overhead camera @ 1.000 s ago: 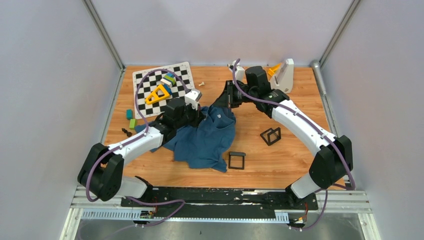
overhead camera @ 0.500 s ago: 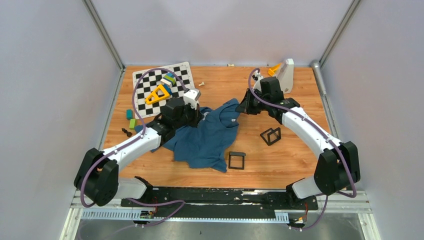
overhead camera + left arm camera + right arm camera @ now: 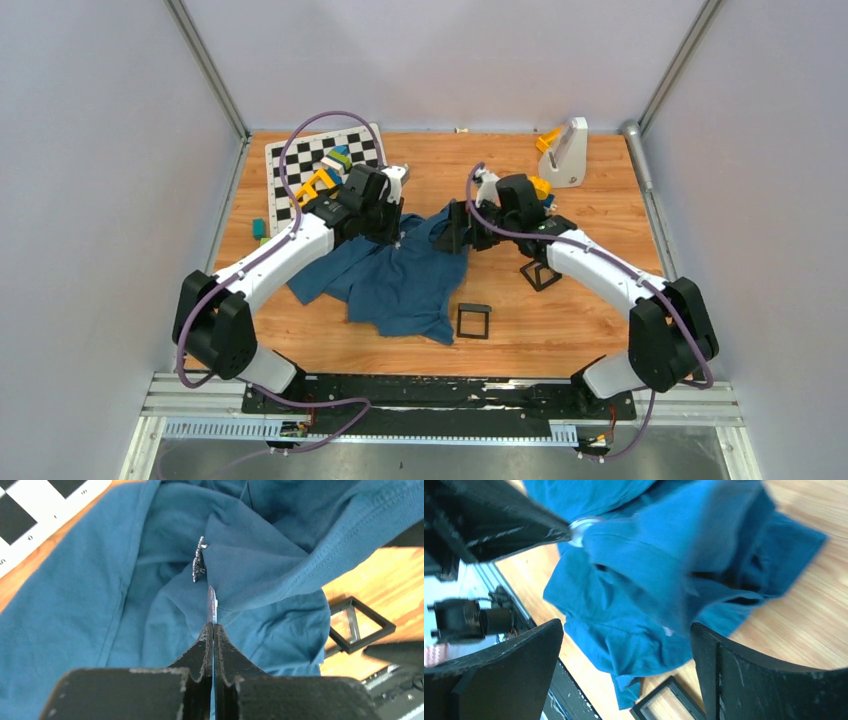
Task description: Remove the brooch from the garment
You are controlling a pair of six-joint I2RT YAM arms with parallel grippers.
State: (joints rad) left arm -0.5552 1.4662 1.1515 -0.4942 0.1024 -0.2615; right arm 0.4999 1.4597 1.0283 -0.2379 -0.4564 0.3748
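Observation:
The garment (image 3: 410, 285) is a dark teal cloth, crumpled at the table's middle. My left gripper (image 3: 395, 235) is over its far left part, with a fold drawn up toward it. In the left wrist view that gripper (image 3: 213, 626) is shut on a thin silvery part that runs up to the brooch (image 3: 199, 566), a small silvery ornament seen edge-on against a fold of garment (image 3: 100, 605). My right gripper (image 3: 452, 232) is at the cloth's far right edge. In its own view it (image 3: 626, 630) stands wide open over the garment (image 3: 649, 570), holding nothing. The left fingertips (image 3: 549, 532) show there, with a pale disc at their end.
Two black square frames (image 3: 473, 320) (image 3: 541, 272) lie right of the cloth. A chequered board (image 3: 300, 165) with coloured blocks (image 3: 322, 180) is at the back left, small blocks (image 3: 260, 228) beside it. A white stand (image 3: 566, 152) is at the back right.
The right gripper was shut by the cloth's far edge, swung out to the right, then came back left and opened. The left wrist moved farther back, still shut.

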